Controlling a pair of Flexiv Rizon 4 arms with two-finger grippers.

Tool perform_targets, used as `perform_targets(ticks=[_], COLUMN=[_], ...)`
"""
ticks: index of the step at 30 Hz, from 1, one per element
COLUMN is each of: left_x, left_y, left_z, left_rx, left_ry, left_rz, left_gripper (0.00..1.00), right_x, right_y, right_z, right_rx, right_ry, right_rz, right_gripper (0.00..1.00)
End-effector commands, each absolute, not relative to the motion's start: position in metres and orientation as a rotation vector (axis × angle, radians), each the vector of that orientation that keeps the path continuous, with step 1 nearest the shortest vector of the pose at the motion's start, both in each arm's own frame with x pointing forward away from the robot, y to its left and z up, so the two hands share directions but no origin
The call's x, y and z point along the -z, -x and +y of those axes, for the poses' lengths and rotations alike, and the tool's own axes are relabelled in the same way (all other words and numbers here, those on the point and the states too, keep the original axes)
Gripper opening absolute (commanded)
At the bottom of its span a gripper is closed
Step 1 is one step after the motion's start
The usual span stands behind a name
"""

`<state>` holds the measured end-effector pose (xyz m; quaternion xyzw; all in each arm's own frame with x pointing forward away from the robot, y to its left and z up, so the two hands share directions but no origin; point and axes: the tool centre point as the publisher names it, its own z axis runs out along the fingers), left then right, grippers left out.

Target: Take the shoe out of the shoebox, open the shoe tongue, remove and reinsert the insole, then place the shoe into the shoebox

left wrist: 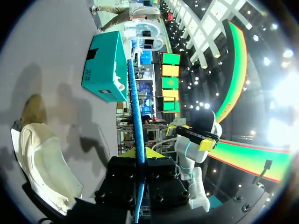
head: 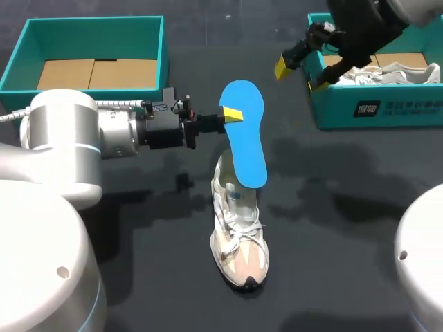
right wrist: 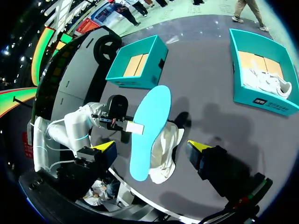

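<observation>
**Q:** Where's the insole?

**A:** My left gripper point(head: 230, 116) is clamped on the blue insole point(head: 248, 142), which hangs over the shoe point(head: 239, 242) lying on the table.

**Q:** And the right?

**A:** My right gripper point(head: 302, 76) has its fingers apart and holds nothing, up by the right shoebox point(head: 374, 111). I'd line the insole up along the shoe, feed its lower end into the opening and push gently.

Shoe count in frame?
2. One shoe stands on the table under the blue insole; one white shoe lies in the right-hand shoebox, whose wall may hide another.
</observation>
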<state>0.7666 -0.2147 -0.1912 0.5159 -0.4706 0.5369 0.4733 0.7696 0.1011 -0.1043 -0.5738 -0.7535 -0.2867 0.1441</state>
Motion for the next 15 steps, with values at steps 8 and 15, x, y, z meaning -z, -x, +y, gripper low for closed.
perform_targets(ticks=[8, 15], left_x=[0.191, 0.191], left_y=[-0.766, -0.766], left_z=[-0.214, -0.214], left_rx=[-1.314, -1.314], left_ry=[-1.264, -1.264], left_rz=[-1.153, -1.153], left_gripper=[0.00, 0.00], right_x=[0.101, 0.100], right_y=[-0.776, -0.775], right_z=[0.130, 0.146], right_rx=[0.304, 0.224], right_ry=[2.168, 2.200], right_rz=[-2.562, -2.589], right_gripper=[1.00, 1.00])
